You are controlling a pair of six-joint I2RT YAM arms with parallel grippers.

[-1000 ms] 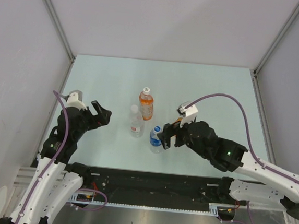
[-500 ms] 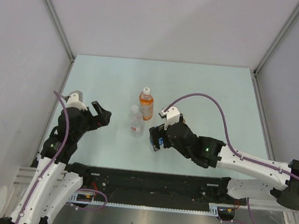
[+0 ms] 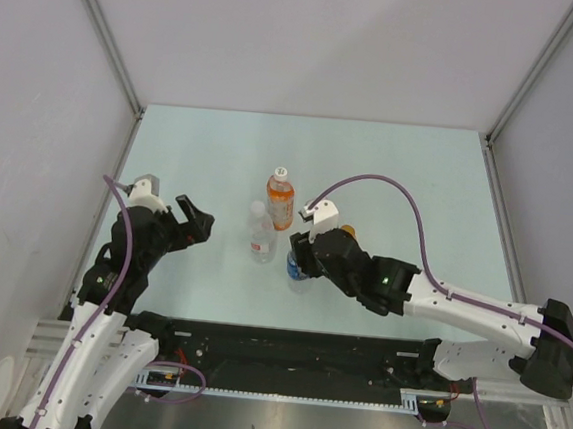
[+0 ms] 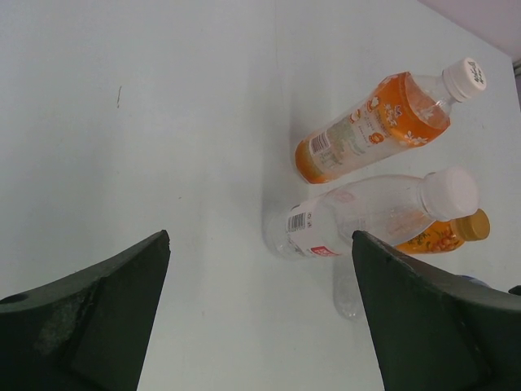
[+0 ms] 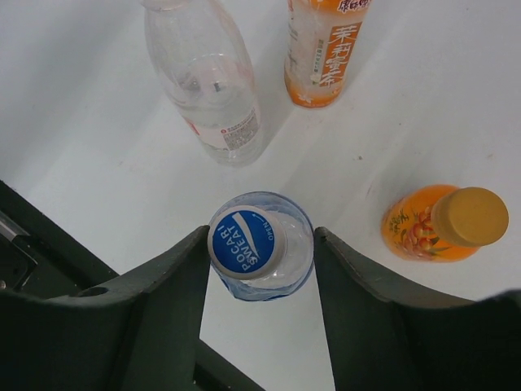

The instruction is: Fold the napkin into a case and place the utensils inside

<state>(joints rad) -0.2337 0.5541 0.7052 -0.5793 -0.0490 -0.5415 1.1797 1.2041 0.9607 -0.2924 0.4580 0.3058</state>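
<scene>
No napkin and no utensils are in any view. My right gripper [image 5: 261, 236] is closing on a clear bottle with a blue cap [image 5: 246, 242], one finger at each side; from above, that gripper [image 3: 300, 261] covers most of the blue-capped bottle [image 3: 297, 272]. My left gripper [image 3: 197, 222] hangs open over bare table at the left, nothing between its fingers [image 4: 259, 238], well apart from the bottles.
An orange tea bottle with a white cap [image 3: 281, 199] and a clear white-capped bottle [image 3: 261, 234] stand just left of the blue-capped bottle. A small orange bottle with a gold cap [image 5: 444, 221] stands to its right. The black base rail [image 3: 285, 350] runs along the near edge.
My right arm swung left and down over the blue-capped bottle, and its jaws began to close from wide open onto it. The left arm and the other bottles stayed put.
</scene>
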